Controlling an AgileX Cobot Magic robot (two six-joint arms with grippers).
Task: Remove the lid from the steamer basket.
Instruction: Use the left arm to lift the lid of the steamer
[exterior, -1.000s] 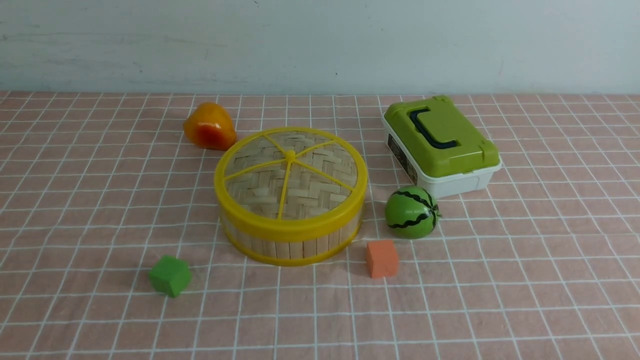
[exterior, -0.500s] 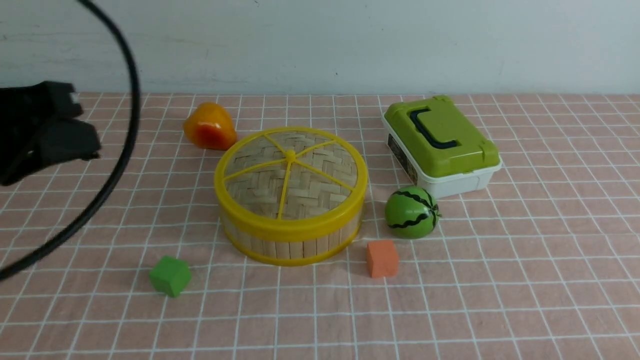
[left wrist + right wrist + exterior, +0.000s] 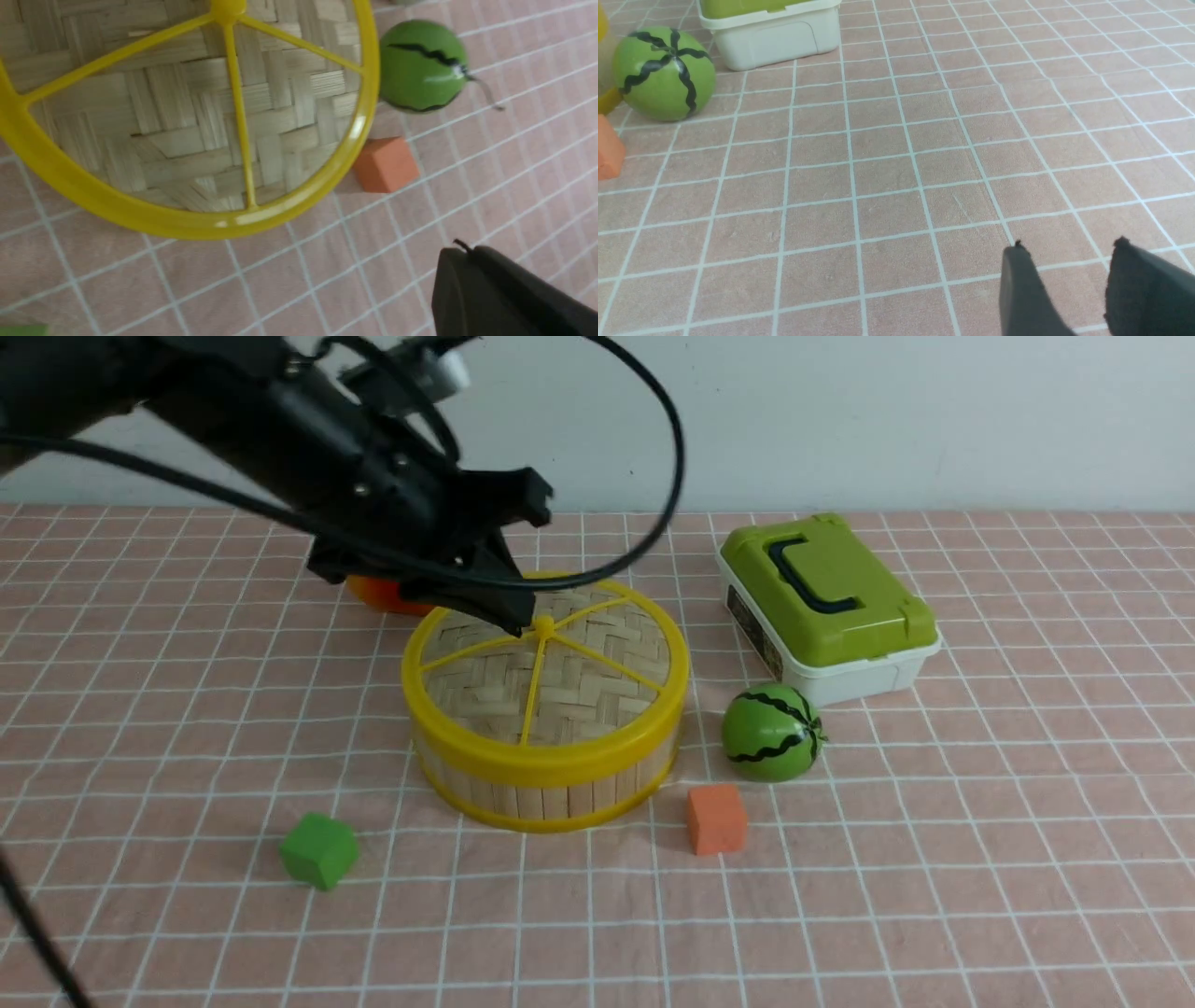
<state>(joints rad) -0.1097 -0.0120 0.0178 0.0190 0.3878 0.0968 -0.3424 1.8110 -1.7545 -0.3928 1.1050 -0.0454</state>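
The steamer basket (image 3: 546, 793) stands mid-table, a low tub of pale bamboo slats with yellow rims. The lid (image 3: 560, 681) lies on it, woven bamboo with yellow rim, spokes and centre knob; it also shows in the left wrist view (image 3: 187, 107). My left gripper (image 3: 518, 616) hangs over the lid's far left part, its tip just beside the knob, with the jaws pressed together and empty (image 3: 460, 249). My right gripper (image 3: 1069, 247) is open and empty low over bare cloth right of the basket; it is out of the front view.
A green toy watermelon (image 3: 771, 732) and an orange cube (image 3: 716, 819) sit right of the basket. A white box with green lid (image 3: 826, 607) stands at the back right. A green cube (image 3: 318, 850) lies front left. An orange fruit (image 3: 378, 597) is mostly hidden behind my left arm.
My left arm has swung in from the far left edge to above the lid's far left side. The lid, basket and other objects have not moved.
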